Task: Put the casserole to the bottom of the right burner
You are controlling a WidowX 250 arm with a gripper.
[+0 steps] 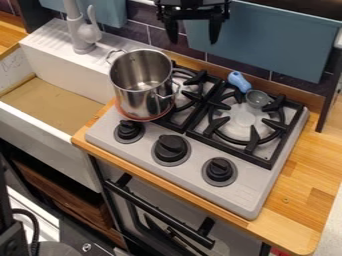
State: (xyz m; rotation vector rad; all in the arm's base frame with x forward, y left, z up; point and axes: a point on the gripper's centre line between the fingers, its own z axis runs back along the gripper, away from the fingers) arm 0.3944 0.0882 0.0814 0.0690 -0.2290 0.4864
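Fingers apart, your claw hangs above the stove. The steel pot at the stove's left looks stiff, slippery; pinch its rim.

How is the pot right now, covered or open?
Open: the pot has no lid, and its inside shows down to the bottom.

Top edge cuts off upper part of gripper and top of faucet. Left edge crops sink. Pot hides part of left burner from us; its inside bottom is plain for us to see. Spoon covers bit of right burner. Bottom edge cuts off oven. Dark gear, lower left, cropped; we cannot identify it.
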